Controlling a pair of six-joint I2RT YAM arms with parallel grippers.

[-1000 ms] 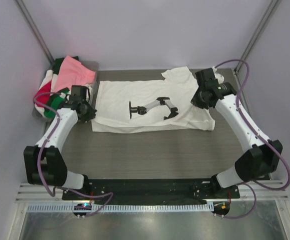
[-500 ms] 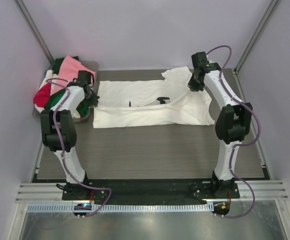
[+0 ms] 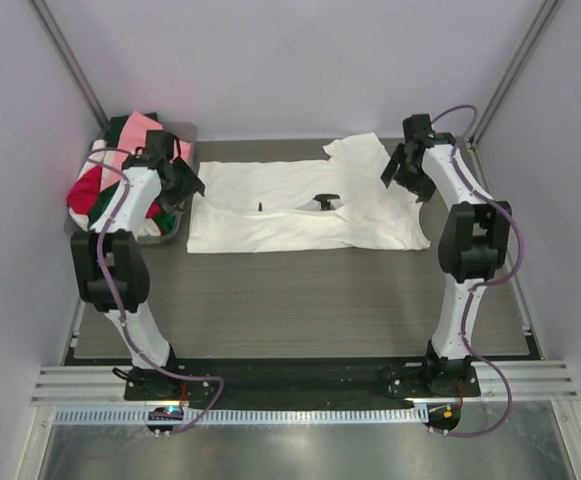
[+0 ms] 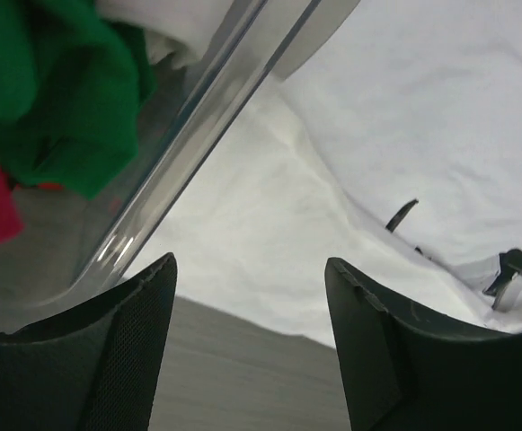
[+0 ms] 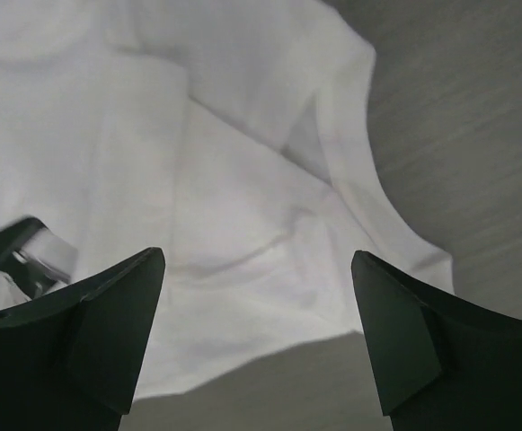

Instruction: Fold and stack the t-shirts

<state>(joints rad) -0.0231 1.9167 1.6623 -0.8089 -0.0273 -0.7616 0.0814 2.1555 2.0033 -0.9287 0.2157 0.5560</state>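
Early: white t-shirt (image 3: 300, 205) looks half-folded lengthwise on table (image 3: 300, 300), cross-folds pending; coloured t-shirts (image 3: 120, 170) heaped unfolded in tray (image 4: 198, 126); no stack. Left gripper (image 4: 250, 269), right gripper (image 5: 256, 256) wide open, empty.

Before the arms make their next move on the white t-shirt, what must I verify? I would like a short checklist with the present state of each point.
1. Left claw open and empty: ok.
2. Right claw open and empty: ok.
3. Each claw above its own end of the white t-shirt: ok.
4. Shirt lying smooth: not ok, there are creases near the sleeve under the right claw.
5. Left claw apart from the rim of the grey tray: cannot tell, the rim runs very close beside it in the left wrist view.
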